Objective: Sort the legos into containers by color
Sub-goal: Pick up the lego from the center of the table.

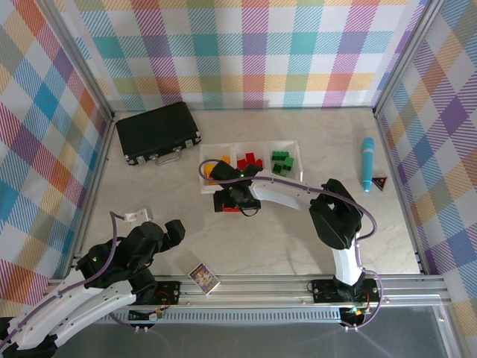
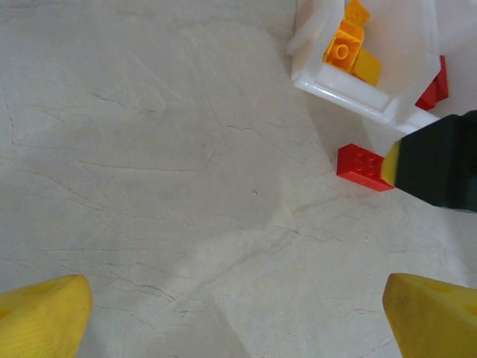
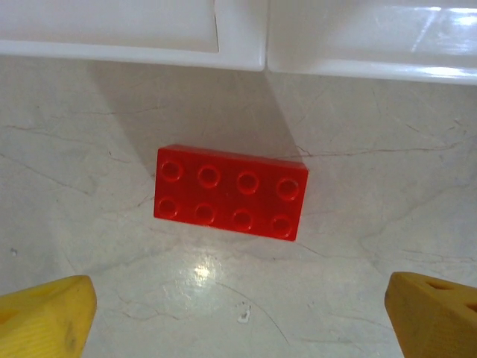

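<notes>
One red lego (image 3: 231, 192), a two-by-four brick, lies flat on the table just in front of the containers (image 3: 242, 45). My right gripper (image 3: 238, 321) hovers over it, open, its yellow fingertips (image 3: 45, 317) wide apart and short of the brick. From above, the right gripper (image 1: 231, 200) is at the tray row (image 1: 297, 149), with the red brick (image 1: 232, 212) under it. The trays hold yellow legos (image 1: 223, 159), red legos (image 1: 250, 160) and green legos (image 1: 282, 162). My left gripper (image 1: 176, 233) is open and empty near the front left. Its own camera shows the left gripper (image 2: 238, 321), the red brick (image 2: 362, 165) and yellow legos (image 2: 349, 46).
A black hard case (image 1: 159, 133) lies at the back left. A blue pen-like tool (image 1: 367, 164) and a small dark triangle (image 1: 381, 183) lie at the right. A picture card (image 1: 203, 278) sits by the front rail. Checked walls enclose the table.
</notes>
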Tool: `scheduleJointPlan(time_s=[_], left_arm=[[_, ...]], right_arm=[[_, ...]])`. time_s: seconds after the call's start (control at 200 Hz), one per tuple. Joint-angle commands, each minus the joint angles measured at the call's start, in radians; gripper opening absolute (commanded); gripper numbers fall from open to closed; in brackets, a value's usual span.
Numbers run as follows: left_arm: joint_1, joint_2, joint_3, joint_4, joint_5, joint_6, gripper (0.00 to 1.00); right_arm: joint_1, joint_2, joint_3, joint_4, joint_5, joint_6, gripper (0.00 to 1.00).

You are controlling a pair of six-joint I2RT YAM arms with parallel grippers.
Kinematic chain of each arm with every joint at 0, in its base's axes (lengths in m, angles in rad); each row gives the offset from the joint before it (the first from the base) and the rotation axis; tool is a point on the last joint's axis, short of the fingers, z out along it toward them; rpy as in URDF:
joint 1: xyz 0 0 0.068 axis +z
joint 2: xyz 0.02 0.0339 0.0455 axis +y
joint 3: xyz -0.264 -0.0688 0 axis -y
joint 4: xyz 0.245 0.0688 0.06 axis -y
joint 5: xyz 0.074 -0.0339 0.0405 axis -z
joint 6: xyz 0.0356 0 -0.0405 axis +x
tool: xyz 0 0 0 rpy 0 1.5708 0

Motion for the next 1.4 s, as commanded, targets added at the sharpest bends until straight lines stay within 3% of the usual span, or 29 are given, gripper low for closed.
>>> scheduleJointPlan(time_s=[0.0, 0.415, 0.715, 0.98, 1.155, 1.395], left_arm=[[0.005, -0.019, 0.024, -0.043, -0.004, 0.007, 1.00], [0.005, -0.020, 0.015, -0.038, -0.001, 0.004, 1.00], [0.005, -0.018, -0.005, -0.025, 0.000, 0.004, 1.00], [0.005, -0.016, -0.010, -0.025, 0.003, 0.001, 1.00], [0.005, -0.015, -0.012, -0.023, 0.003, 0.002, 1.00], [0.005, -0.015, -0.025, -0.018, 0.004, 0.001, 1.00]], right_arm=[[-0.001, 0.030, 0.045, -0.012, 0.015, 0.023, 0.99], [-0.001, 0.170, 0.176, -0.085, 0.068, -0.007, 0.99], [0.000, 0.205, 0.165, -0.072, 0.080, 0.029, 1.00], [0.000, 0.228, 0.169, -0.039, 0.059, 0.030, 0.92], [0.000, 0.235, 0.162, -0.033, 0.036, 0.027, 0.79], [0.001, 0.231, 0.114, -0.004, 0.030, 0.040, 0.77]])
